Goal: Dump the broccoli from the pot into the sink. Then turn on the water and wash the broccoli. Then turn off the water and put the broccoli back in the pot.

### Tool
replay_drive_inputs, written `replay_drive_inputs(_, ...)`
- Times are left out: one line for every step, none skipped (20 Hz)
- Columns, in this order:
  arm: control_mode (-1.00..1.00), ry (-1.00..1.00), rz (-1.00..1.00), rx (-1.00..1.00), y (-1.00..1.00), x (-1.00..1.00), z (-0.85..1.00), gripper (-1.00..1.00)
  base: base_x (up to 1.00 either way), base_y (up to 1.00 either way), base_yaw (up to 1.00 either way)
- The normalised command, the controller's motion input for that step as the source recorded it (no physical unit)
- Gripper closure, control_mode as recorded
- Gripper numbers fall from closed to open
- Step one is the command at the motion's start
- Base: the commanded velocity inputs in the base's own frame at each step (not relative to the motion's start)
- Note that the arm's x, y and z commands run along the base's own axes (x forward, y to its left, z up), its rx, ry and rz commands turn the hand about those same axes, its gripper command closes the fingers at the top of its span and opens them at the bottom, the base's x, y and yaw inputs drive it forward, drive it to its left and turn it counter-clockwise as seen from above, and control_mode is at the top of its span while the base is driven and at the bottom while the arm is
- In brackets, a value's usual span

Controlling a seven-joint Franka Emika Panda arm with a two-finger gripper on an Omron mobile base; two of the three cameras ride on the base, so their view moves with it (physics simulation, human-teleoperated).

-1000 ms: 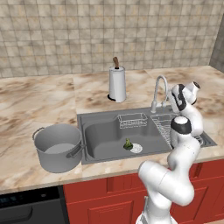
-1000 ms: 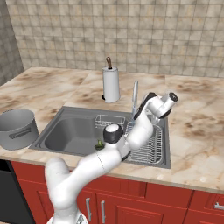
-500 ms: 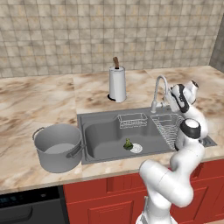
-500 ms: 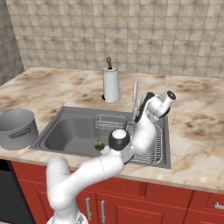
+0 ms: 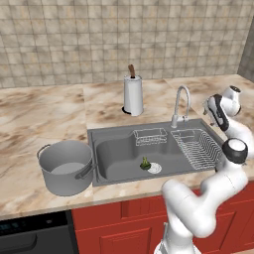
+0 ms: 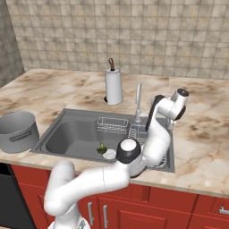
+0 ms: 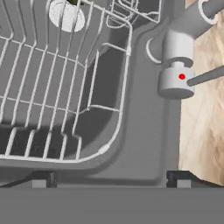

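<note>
The broccoli [image 5: 145, 162] lies on the floor of the sink [image 5: 119, 171], touching the round drain [image 5: 154, 168] at the drain's 9 o'clock in the left base view; in the right base view it sits at the drain's 10 o'clock. The pot [image 5: 66, 167] stands upright on the marble surface [image 5: 44, 119], just beside the sink's left rim, at 9 o'clock from the basin, and looks empty inside. The gripper [image 5: 214, 112] hovers above the right end of the sink, at 3 o'clock from the chrome faucet [image 5: 180, 103], its jaws spread wide and gripping nothing. In the hand view the faucet base with its red-dotted lever knob [image 7: 176, 81] sits at 2 o'clock, the wire dish rack [image 7: 57, 92] at 9 o'clock. A white paper-towel roll [image 5: 133, 95] stands behind the sink at 12 o'clock.
</note>
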Motion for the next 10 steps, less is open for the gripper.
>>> replay_drive_inputs(-1.00,-0.01,-0.34,-0.29,-0.42,-1.00,0.14,-1.00,0.00,0.00,0.00)
replay_drive_inputs(-1.00,-0.02,-0.35,-0.29,-0.42,-1.00,0.13,-1.00,0.00,0.00,0.00)
replay_drive_inputs(-1.00,-0.03,-0.36,-0.29,-0.41,-1.00,0.16,-1.00,0.00,0.00,0.00)
replay_drive_inputs(-1.00,-0.03,-0.38,-0.30,-0.29,-1.00,0.18,-1.00,0.00,0.00,0.00)
replay_drive_inputs(-1.00,-0.03,-0.41,-0.31,-0.19,-1.00,0.19,-1.00,0.00,0.00,0.00)
replay_drive_inputs(-1.00,-0.03,-0.42,-0.31,-0.11,-1.00,0.21,-1.00,0.00,0.00,0.00)
replay_drive_inputs(-1.00,-0.04,-0.43,-0.33,-0.01,-1.00,0.22,-1.00,0.00,0.00,0.00)
replay_drive_inputs(-1.00,-0.05,-0.43,-0.38,0.00,-1.00,0.24,-1.00,0.00,0.00,0.00)
replay_drive_inputs(-1.00,-0.06,-0.43,-0.38,0.00,-1.00,0.24,-1.00,0.00,0.00,0.00)
replay_drive_inputs(-1.00,-0.09,-0.43,-0.39,0.00,-1.00,0.21,-1.00,0.00,0.00,0.00)
